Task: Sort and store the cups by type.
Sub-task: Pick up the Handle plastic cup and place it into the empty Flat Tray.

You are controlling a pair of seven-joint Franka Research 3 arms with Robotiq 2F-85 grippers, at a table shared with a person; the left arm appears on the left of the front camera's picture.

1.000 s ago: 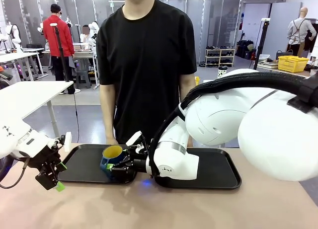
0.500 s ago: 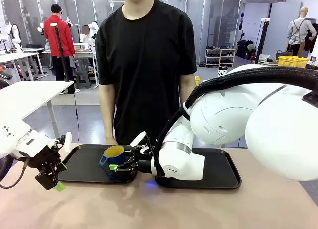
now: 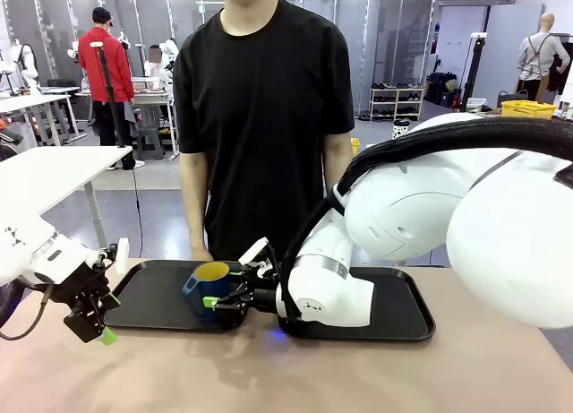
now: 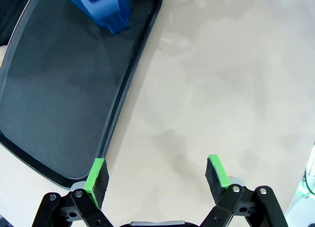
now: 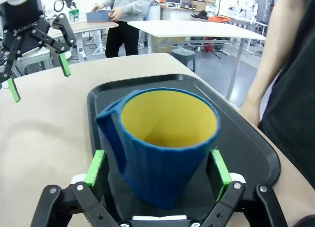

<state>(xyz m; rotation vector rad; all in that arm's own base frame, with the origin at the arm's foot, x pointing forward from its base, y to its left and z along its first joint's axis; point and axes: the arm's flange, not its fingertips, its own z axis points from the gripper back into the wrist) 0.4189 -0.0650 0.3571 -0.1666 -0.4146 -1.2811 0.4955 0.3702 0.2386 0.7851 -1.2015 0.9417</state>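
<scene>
On the left black tray (image 3: 148, 296), the dark blue mug (image 3: 207, 285) stands between the spread fingers of the right gripper (image 5: 156, 167). Left gripper (image 4: 156, 175) hovers spread over the table (image 4: 221, 89), holding nothing.

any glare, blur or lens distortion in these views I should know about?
Front view: sharp; the right arm bulks large close to the lens; a blue glow sits on the table beneath it. Left wrist view: soft reflections on the black tray, blue mug cropped at the top edge. Right wrist view: wide-angle bulge on the mug, background soft, even light, no harsh glare.
</scene>
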